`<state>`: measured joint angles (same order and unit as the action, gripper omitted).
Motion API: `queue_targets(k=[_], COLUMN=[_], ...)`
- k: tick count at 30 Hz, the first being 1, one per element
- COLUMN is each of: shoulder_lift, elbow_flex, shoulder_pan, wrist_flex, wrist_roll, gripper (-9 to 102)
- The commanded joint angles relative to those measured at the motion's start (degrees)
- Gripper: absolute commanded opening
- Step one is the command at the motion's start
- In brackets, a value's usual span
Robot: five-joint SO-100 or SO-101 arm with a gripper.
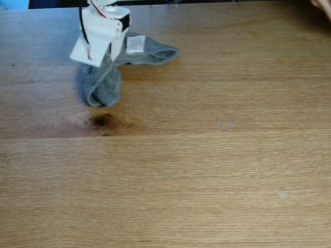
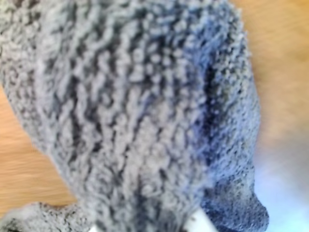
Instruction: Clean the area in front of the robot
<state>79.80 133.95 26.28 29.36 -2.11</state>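
Note:
The area in front of the robot is a light-brown oak tabletop (image 1: 207,170) with a dark knot (image 1: 101,121) and faint whitish smudges (image 1: 226,123). The robot (image 1: 103,26), a white arm with red and black wires, reaches down at the top left of the fixed view. Its gripper (image 1: 97,61) is shut on a bunched grey terry cloth (image 1: 103,85), which drags on the wood just above the knot. A white label (image 1: 135,44) shows on the cloth's flat right part. In the wrist view the cloth (image 2: 135,111) hangs blurred and very close, over the tabletop (image 2: 285,58).
Plank seams run across the tabletop. Its far edge lies along the top of the fixed view, with dark background behind. A pinkish bit of a hand (image 1: 324,6) shows at the top right corner. Bare wood spreads right of and below the cloth.

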Motion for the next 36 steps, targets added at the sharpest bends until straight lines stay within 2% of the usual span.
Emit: queue_targets(k=[1,5,10,15,19,27,36], shoulder_lift=[2.37,11.34,24.87,25.66,18.54,-6.68,-29.18], elbow_flex=[-1.14,-2.11,-2.11,-2.29,-8.61,-35.77,-58.54], shoulder_pan=[-11.60,-22.24,-36.74,-46.85,-51.50,-53.79,-51.68], wrist_flex=[-0.53,2.64,7.65,2.72,4.75,11.07,8.09], wrist_roll=[5.36,9.32,8.79,5.54,4.31,6.77,3.60], gripper=[0,0,0,0,0,0,0])
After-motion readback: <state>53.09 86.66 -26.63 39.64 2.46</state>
